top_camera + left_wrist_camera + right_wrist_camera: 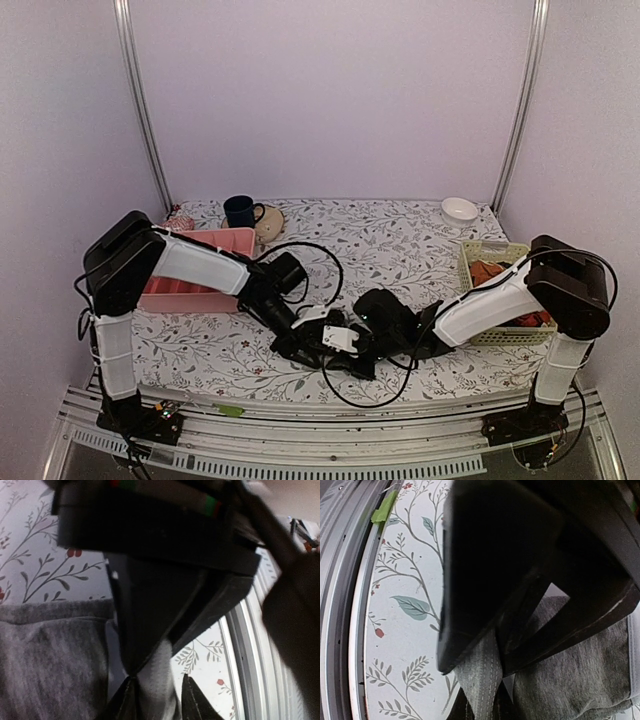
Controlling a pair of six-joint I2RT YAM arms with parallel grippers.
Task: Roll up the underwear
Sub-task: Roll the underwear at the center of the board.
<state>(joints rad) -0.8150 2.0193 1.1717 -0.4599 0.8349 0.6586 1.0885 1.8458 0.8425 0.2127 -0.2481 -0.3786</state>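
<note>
The grey underwear (385,310) lies bunched near the table's front edge, between my two arms. In the left wrist view the soft grey cloth of the underwear (50,665) spreads to the left, and a fold of it runs up between the fingers of my left gripper (159,692), whose jaws stand slightly apart. In the right wrist view my right gripper (482,705) is shut on a stitched hem strip of the underwear (570,670). From above, the left gripper (317,358) and right gripper (398,338) sit close together at the garment.
A pink tray (195,270) stands at the left, with a dark mug (240,211) behind it. A white bowl (460,211) is at the back right. A pale basket (480,250) holds orange-red garments. The table's metal front rail (340,605) runs close to both grippers.
</note>
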